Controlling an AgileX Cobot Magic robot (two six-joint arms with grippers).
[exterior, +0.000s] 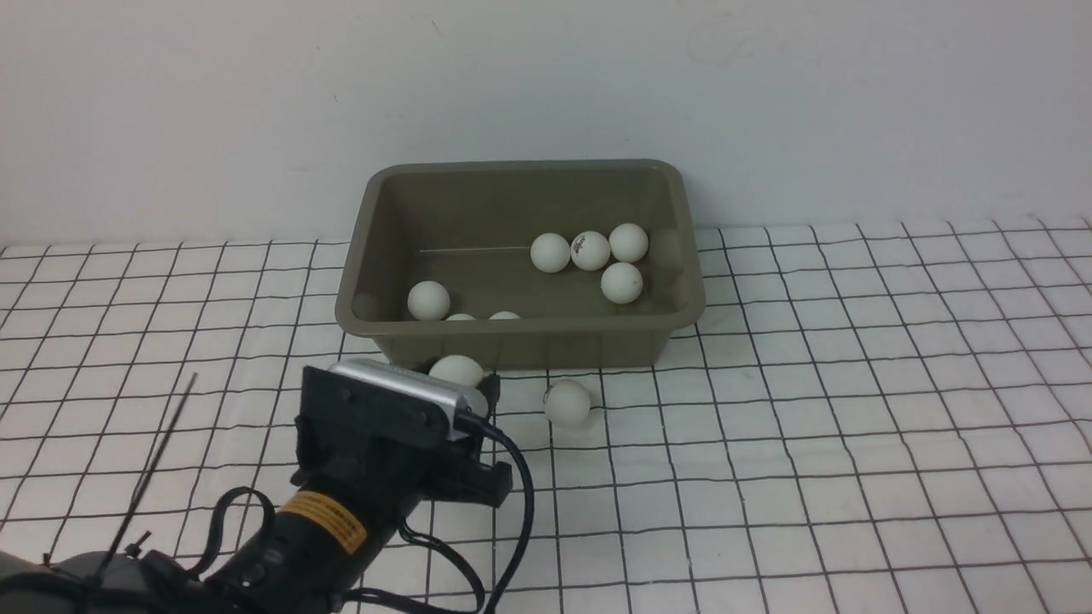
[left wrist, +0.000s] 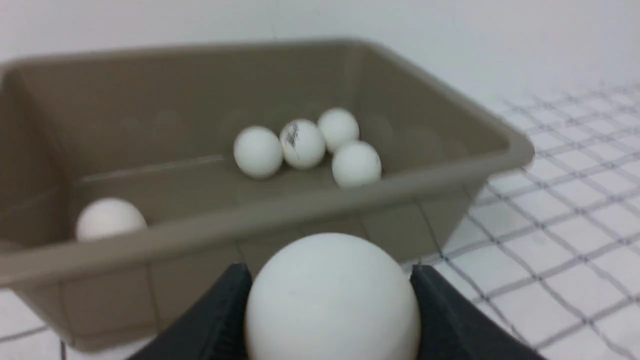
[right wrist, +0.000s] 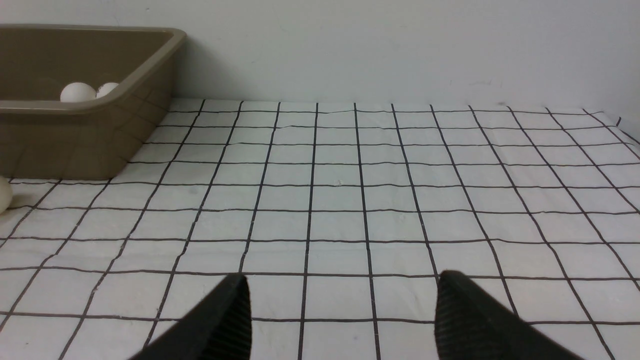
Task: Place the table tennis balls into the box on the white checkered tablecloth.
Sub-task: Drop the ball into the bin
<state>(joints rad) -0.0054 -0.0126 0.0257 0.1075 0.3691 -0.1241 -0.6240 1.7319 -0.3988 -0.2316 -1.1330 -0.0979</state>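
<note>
Table tennis balls are what you are collecting, and seven of them are already lying inside the box point(exterior: 520, 247) in the front view: four clustered toward its right side point(exterior: 590, 251), one at the left point(exterior: 428, 300), and two peeking over the near rim. One loose ball point(exterior: 567, 402) is sitting on the white checkered tablecloth point(exterior: 853, 409) just in front of the box. Your left gripper point(exterior: 465, 375) is holding another ball point(exterior: 457, 370) close to the near wall, below the rim.

From the left wrist view, the held ball point(left wrist: 332, 300) is sitting squarely between the two dark fingers point(left wrist: 220, 320), which are pressing on both its sides. The box rim point(left wrist: 280, 210) is lying ahead and higher than the ball. To do this step well, you should be raising the ball until it clears that rim, carrying it forward over the open floor of the box, and only then parting the fingers, low enough that it does not bounce out.

In the right wrist view, your right gripper point(right wrist: 340, 315) is standing open with nothing between its fingers, over bare cloth, well apart from the box corner point(right wrist: 150, 60). The loose ball is just showing at the frame edge point(right wrist: 4, 195), so it looks like the next pick.
</note>
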